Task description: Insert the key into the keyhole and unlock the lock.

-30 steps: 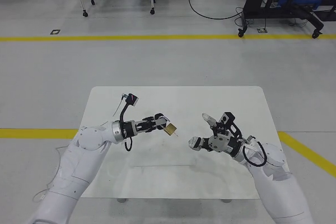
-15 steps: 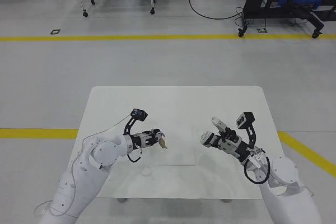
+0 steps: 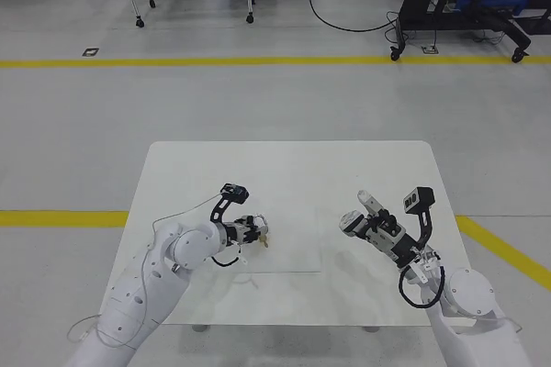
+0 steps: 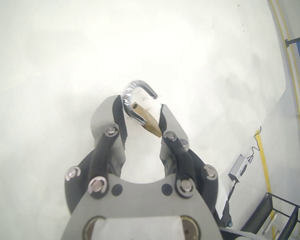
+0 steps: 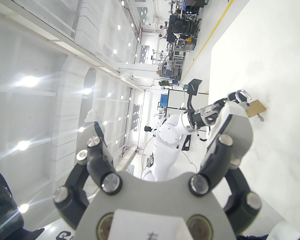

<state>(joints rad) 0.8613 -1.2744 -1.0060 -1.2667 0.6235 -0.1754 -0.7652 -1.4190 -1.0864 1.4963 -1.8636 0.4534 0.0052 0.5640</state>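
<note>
Your left fingers (image 4: 105, 116) are opening around the lock (image 4: 150, 124), left of the tabletop's (image 3: 294, 170) middle; your right fingers (image 5: 236, 128) are apart.

We saw bright, even light from overhead in the top view, and the white table (image 3: 349, 165) carried almost no shadow. In the left wrist view the tabletop was washed out to a milky glare. The lock (image 4: 150, 123) bore bright streaks along its shackle, which looked smeared, possibly from reflection. The yellow floor line (image 4: 278, 13) bowed as it neared the picture's edge. In the right wrist view the ceiling lamps (image 5: 28, 81) flared into starbursts, and the walls around them bent in long curves.
</note>
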